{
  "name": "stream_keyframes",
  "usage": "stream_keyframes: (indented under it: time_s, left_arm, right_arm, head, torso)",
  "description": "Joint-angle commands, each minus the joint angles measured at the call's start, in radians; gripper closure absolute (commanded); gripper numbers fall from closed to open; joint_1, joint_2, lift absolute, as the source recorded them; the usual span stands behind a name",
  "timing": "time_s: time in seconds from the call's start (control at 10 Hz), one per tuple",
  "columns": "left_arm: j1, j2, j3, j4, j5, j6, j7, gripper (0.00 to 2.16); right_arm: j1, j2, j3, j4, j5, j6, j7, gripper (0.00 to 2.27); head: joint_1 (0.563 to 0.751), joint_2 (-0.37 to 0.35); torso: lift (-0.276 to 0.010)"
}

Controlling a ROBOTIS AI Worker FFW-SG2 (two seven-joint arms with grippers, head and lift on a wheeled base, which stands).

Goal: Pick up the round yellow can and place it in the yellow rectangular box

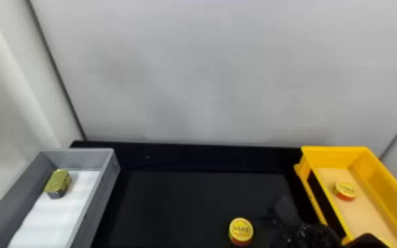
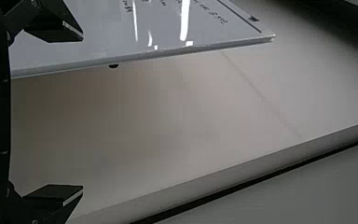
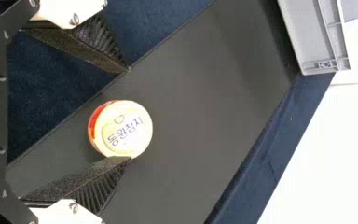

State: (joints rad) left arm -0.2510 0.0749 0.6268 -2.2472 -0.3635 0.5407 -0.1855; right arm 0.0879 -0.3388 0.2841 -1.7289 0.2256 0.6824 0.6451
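Ahead of you in the head view stands a smooth grey wall (image 1: 201, 72), with a dark seam (image 1: 52, 69) slanting down its left side. Below it lies your black surface (image 1: 188, 198). Your left wrist view shows a glossy white board (image 2: 102, 46) with handwriting and bright light streaks, beside a pale, straight-edged slab (image 2: 168, 126) in dimmer light.

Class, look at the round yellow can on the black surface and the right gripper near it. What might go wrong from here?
One fingertip of the open right gripper appears very close to the edge of the round yellow can, so an off-centre close might nudge or tip it. The yellow box has raised walls, which a can carried too low might strike. A second can sits inside, so the new one might land on it.
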Motion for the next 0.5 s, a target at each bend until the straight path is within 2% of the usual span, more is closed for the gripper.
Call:
stream_keyframes:
  time_s: [0.0,0.4]
  left_arm:
    - [0.001,-0.001,0.004,-0.002,0.0,-0.002,0.0,0.13]
    - [0.001,-0.004,0.007,-0.005,0.0,-0.008,0.0,0.13]
  right_arm:
    - [0.0,-0.005,-0.006,0.012,0.0,-0.002,0.004,0.13]
    - [-0.013,0.0,0.003,0.051,-0.002,-0.021,0.012,0.13]
  head:
    - [0.629,0.012]
    - [0.629,0.012]
  torso:
    - [-0.055]
    - [-0.055]
